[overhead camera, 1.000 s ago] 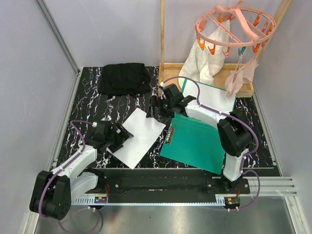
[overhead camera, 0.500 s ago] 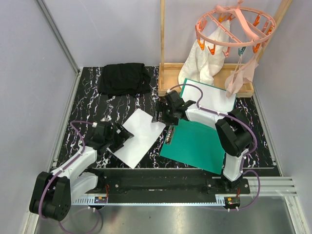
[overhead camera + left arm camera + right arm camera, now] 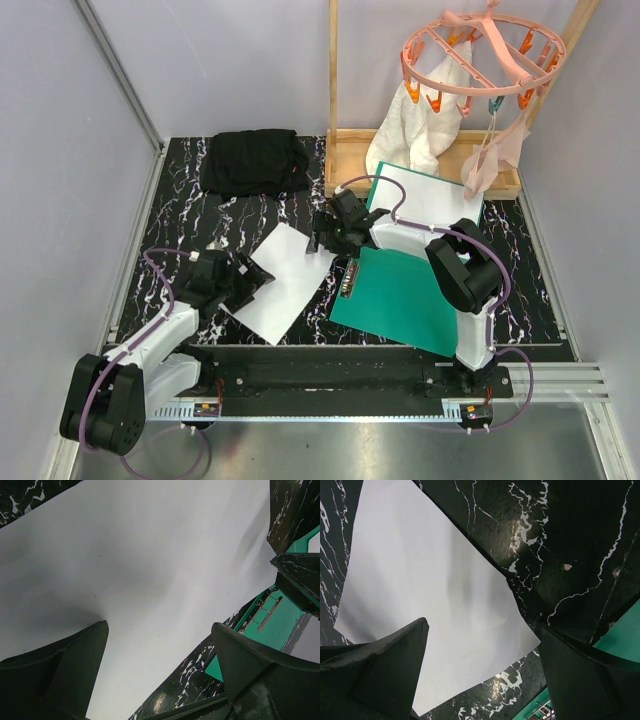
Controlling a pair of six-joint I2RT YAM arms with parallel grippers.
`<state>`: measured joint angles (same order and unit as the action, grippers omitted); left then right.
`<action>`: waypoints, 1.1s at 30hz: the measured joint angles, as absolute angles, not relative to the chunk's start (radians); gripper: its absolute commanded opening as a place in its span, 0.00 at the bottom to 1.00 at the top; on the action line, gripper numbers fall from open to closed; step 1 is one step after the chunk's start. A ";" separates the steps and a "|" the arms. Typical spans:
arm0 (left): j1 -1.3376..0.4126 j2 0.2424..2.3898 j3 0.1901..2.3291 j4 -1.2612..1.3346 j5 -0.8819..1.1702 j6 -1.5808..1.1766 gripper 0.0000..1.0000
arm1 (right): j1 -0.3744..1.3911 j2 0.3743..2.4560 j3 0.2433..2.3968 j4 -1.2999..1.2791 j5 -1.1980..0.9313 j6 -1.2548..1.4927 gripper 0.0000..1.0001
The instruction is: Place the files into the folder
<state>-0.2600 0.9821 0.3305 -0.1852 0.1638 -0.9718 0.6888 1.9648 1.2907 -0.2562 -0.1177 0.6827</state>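
One white sheet [image 3: 285, 282] lies tilted on the black marble table, left of the open teal folder [image 3: 400, 295]. A second white sheet [image 3: 432, 198] lies on the folder's far flap. Metal clips [image 3: 350, 278] sit at the folder's left edge. My left gripper [image 3: 250, 285] is open and empty over the loose sheet's left part; that sheet [image 3: 150, 555] fills the left wrist view, with the folder [image 3: 272, 625] at the right. My right gripper [image 3: 325, 238] is open and empty above the sheet's right corner [image 3: 420, 595]. The folder's edge [image 3: 620, 635] shows beside it.
A folded black cloth [image 3: 253, 160] lies at the far left. A wooden frame with a tray [image 3: 345, 150] stands at the back. A pink peg hanger [image 3: 470, 60] with white cloths [image 3: 425, 125] hangs over it. Walls close in on both sides.
My right gripper has come down over the loose sheet's right corner. The left arm and the sheets have not moved.
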 measured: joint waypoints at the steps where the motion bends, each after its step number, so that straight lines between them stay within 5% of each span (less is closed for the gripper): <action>1: -0.260 0.981 0.331 -0.185 0.164 -0.972 0.94 | 0.690 1.965 1.291 -0.251 -0.122 0.683 0.90; 5: -0.260 0.971 0.324 -0.183 0.165 -0.971 0.94 | 0.690 1.965 1.278 -0.234 -0.126 0.693 0.45; 9: -0.260 0.963 0.324 -0.191 0.165 -0.963 0.94 | 0.689 1.965 1.270 -0.223 -0.147 0.689 0.16; 13: -0.260 0.953 0.324 -0.205 0.166 -0.949 0.94 | 0.690 1.965 1.270 -0.202 -0.153 0.673 0.17; 19: -0.260 0.929 0.324 -0.241 0.165 -0.922 0.94 | 0.689 1.943 1.269 -0.199 -0.157 0.657 0.53; 22: -0.260 0.929 0.325 -0.243 0.167 -0.914 0.94 | 0.687 1.912 1.267 -0.196 -0.160 0.658 0.56; 28: -0.260 0.931 0.325 -0.241 0.174 -0.912 0.94 | 0.662 1.898 1.227 -0.121 -0.230 0.700 0.52; 33: -0.260 0.931 0.325 -0.241 0.175 -0.908 0.94 | 0.636 1.899 1.192 -0.078 -0.267 0.743 0.29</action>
<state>-0.2600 0.9314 0.3248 -0.2413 0.1749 -0.9081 0.6357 1.8992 1.1923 -0.0784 -0.2668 0.7425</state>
